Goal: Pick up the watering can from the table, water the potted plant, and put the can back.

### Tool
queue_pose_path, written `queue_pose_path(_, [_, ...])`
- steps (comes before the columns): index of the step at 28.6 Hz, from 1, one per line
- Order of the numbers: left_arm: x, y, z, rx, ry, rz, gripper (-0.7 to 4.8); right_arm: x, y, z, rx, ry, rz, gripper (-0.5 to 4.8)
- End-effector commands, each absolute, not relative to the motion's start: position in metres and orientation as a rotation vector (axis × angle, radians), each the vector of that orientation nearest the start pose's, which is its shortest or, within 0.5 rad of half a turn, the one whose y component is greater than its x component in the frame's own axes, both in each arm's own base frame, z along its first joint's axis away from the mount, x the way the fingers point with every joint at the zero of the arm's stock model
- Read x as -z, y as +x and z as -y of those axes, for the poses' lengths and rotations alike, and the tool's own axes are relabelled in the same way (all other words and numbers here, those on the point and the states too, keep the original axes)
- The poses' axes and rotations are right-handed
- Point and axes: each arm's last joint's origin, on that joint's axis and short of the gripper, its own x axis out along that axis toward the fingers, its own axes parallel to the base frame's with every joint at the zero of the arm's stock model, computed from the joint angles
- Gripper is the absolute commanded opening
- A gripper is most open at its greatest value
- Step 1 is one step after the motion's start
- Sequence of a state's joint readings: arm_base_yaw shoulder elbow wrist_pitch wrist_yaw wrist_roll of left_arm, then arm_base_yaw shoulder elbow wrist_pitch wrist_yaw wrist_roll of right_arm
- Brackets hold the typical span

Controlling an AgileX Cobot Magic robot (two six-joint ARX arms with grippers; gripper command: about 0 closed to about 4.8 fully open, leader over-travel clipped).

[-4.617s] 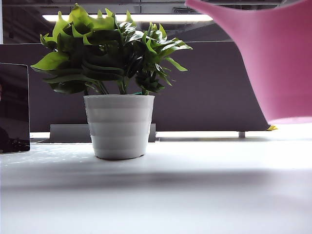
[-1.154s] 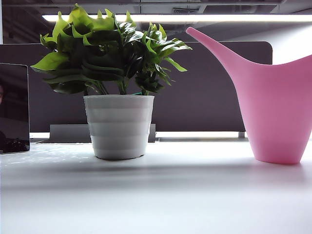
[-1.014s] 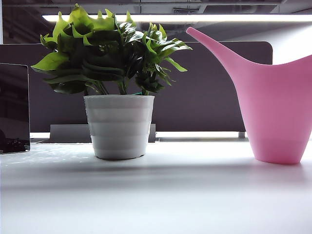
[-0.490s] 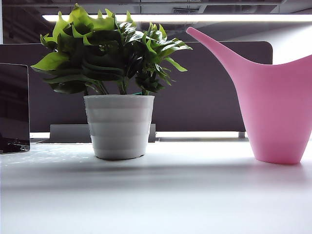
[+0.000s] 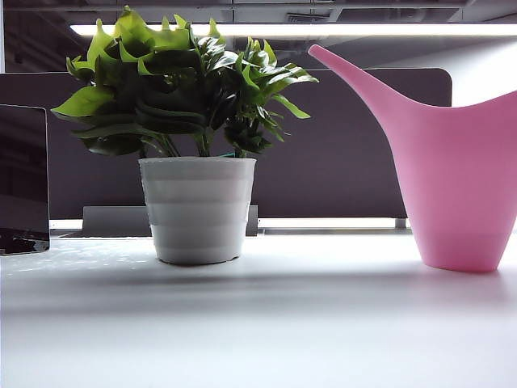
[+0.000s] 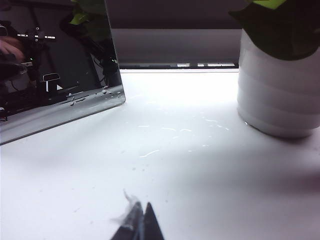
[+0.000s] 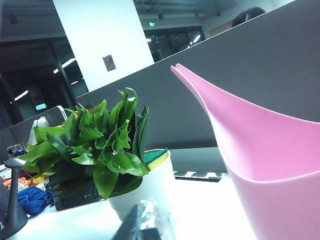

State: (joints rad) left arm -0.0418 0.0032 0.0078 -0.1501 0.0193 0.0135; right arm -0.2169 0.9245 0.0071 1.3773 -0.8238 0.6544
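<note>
A pink watering can [image 5: 460,178] is seen standing upright on the white table [image 5: 258,323], well to the right of the potted plant [image 5: 194,137], its long spout angled up towards the leaves. The left gripper [image 6: 140,225] is held low over the table near the pot, its tips pressed together on nothing. The right gripper [image 7: 142,225] is closed and empty beside the can. The smooth, stiff plastic is judged light but slippery; a handle, unseen here, would be the best hold.
</note>
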Motion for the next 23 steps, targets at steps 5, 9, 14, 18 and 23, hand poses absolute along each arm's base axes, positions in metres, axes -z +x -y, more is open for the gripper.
queue_pose_path(5, [-0.152,0.096,0.005,0.065,0.02,-0.137,-0.05,-0.194,0.136,0.008,-0.702,0.389,0.197,-0.02])
queue_pose_path(9, [-0.152,0.096,0.005,0.065,0.02,-0.137,-0.05,-0.194,0.136,0.008,-0.703,0.389,0.197,-0.02])
queue_pose_path(14, [-0.152,0.096,0.005,0.065,0.02,-0.137,-0.05,-0.194,0.136,0.008,-0.704,0.382,0.198,-0.02])
queue_pose_path(18, [-0.152,0.096,0.005,0.065,0.02,-0.137,-0.05,-0.194,0.136,0.008,-0.705,0.381,0.196,-0.02])
queue_pose_path(23, [-0.152,0.096,0.005,0.066,0.02,-0.137,-0.05,-0.203,0.124,0.005,-0.699,0.259,0.266,-0.02])
